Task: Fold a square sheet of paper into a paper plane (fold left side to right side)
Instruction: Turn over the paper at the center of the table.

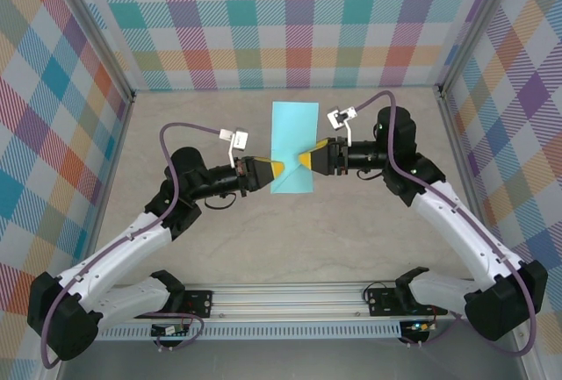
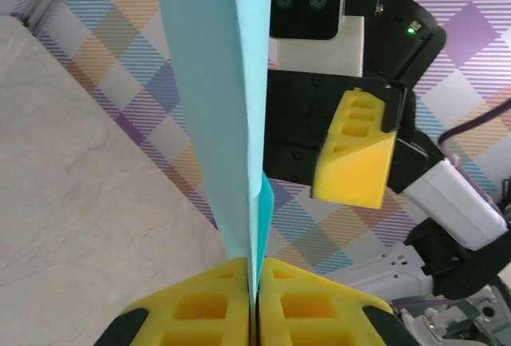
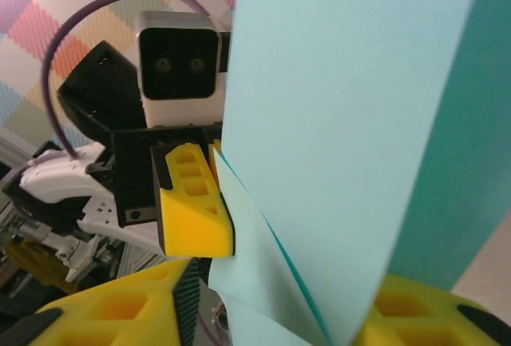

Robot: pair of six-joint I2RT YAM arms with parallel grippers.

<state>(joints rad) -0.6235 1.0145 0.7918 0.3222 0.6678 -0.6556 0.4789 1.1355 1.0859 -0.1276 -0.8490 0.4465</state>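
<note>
turquoise paper [image 1: 294, 134] is held folded by the clamped left gripper [image 1: 276, 168], while the right gripper [image 1: 304, 161] is parted loosely around it.

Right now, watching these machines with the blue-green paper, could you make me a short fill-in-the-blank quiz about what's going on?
1. The folded paper sits between ____ robot arms.
2. The left end effector is shut on the ____.
3. The right end effector has its jaws ____, with the paper passing between them.
4. The fingers of both end effectors are ____ in colour.
Missing words: two; paper; open; yellow.
</note>
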